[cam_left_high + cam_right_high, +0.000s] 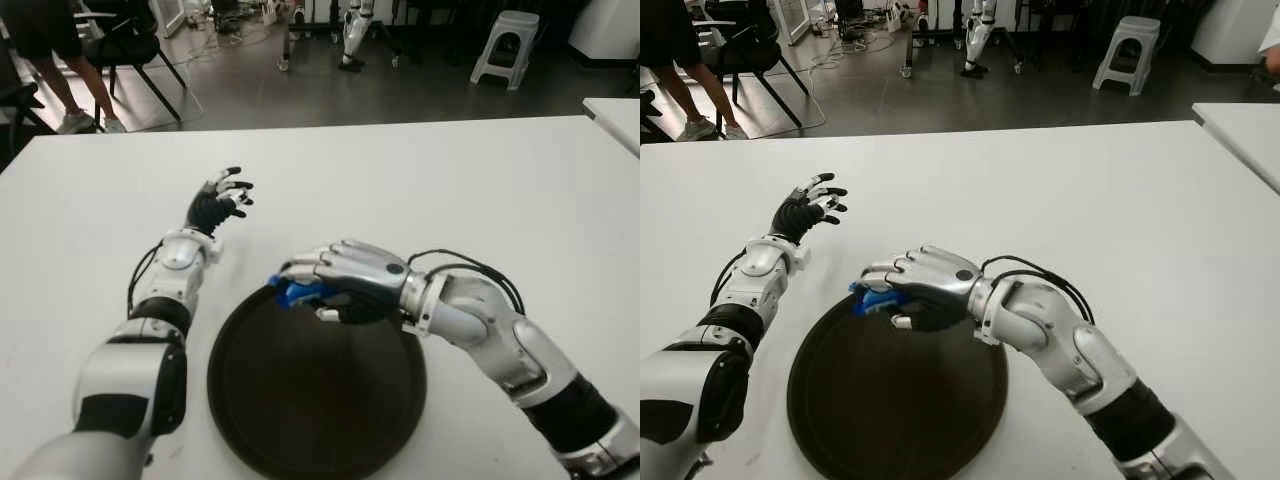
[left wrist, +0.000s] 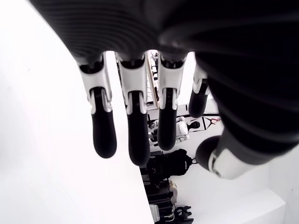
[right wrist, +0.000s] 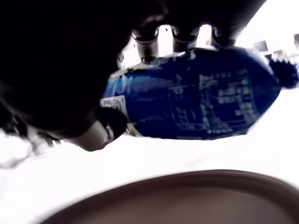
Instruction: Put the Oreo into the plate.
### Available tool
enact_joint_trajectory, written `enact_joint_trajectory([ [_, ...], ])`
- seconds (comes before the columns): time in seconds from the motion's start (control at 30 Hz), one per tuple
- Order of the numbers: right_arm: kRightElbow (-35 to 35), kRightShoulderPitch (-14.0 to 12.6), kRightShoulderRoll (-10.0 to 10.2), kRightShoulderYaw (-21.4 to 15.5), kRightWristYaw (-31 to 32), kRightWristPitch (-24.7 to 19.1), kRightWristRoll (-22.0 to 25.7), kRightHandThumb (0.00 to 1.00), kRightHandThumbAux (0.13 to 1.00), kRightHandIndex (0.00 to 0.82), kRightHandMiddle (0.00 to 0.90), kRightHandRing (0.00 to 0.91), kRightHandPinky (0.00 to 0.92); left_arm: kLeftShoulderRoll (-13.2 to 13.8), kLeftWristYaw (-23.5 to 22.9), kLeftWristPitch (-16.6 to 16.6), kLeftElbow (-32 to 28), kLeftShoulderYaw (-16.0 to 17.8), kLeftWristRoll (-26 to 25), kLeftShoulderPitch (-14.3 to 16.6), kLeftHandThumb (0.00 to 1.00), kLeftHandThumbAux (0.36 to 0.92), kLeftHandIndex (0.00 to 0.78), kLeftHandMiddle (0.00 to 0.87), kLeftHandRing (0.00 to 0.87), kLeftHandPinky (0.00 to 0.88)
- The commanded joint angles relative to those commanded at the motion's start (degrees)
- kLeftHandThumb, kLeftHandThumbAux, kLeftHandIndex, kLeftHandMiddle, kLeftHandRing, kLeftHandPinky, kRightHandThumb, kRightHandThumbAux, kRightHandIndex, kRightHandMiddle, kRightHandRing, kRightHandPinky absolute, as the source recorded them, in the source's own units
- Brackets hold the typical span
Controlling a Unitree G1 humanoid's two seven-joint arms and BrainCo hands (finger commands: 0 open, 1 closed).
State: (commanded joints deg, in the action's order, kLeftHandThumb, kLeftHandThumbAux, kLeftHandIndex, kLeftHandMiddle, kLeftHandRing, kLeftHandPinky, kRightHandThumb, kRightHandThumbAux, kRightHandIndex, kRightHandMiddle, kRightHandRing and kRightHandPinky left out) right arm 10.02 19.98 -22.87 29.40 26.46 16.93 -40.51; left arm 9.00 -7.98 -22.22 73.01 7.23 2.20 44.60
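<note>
Oreo (image 3: 196,93) half-hidden inside right hand (image 1: 335,285)

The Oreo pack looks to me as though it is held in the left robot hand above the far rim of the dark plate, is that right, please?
Not quite: the right robot hand holds the blue Oreo pack, as its wrist view shows. It is indeed above the far rim of the dark plate. The left robot hand is open and empty, beyond the plate on the left.

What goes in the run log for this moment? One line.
right hand: shut on Oreo pack | above plate far rim | left hand: open, idle, beyond plate | release pending
</note>
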Motion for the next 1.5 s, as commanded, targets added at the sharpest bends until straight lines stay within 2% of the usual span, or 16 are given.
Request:
enact_joint_trajectory([
  [0.07, 0.0, 0.4, -0.5, 0.3, 0.6, 0.2, -1.0, 0.145, 0.543, 0.022, 0.037, 0.036, 0.048, -0.1, -0.2, 0.0, 0.0, 0.1, -0.1, 0.0, 0.258, 0.635, 0.154, 0.303, 0.373, 0.444],
  [0.27, -0.5, 0.5, -0.2, 0.3, 1.5, -0.5, -1.7, 0.049, 0.485, 0.002, 0.003, 0.003, 0.005, -0.2, 0.0, 0.6, 0.0, 0.4, -0.3, 0.1, 0.286, 0.647, 0.158, 0.311, 0.381, 0.450],
  [0.77, -1.2, 0.0, 1.3, -0.5, 2.6, -3.7, -0.1, 0.003, 0.457, 0.000, 0.000, 0.000, 0.000, -0.4, 1.5, 0.4, 0.0, 0.2, 0.2, 0.2, 0.263, 0.647, 0.172, 0.322, 0.389, 0.446],
  [1.5, -3.4, 1.5, 0.7, -1.0, 1.5, -4.1, -1.6, 0.000, 0.445, 0.000, 0.000, 0.000, 0.000, -0.7, 1.9, 1.1, -0.1, -0.3, 0.4, 0.4, 0.258, 0.658, 0.166, 0.320, 0.382, 0.436],
])
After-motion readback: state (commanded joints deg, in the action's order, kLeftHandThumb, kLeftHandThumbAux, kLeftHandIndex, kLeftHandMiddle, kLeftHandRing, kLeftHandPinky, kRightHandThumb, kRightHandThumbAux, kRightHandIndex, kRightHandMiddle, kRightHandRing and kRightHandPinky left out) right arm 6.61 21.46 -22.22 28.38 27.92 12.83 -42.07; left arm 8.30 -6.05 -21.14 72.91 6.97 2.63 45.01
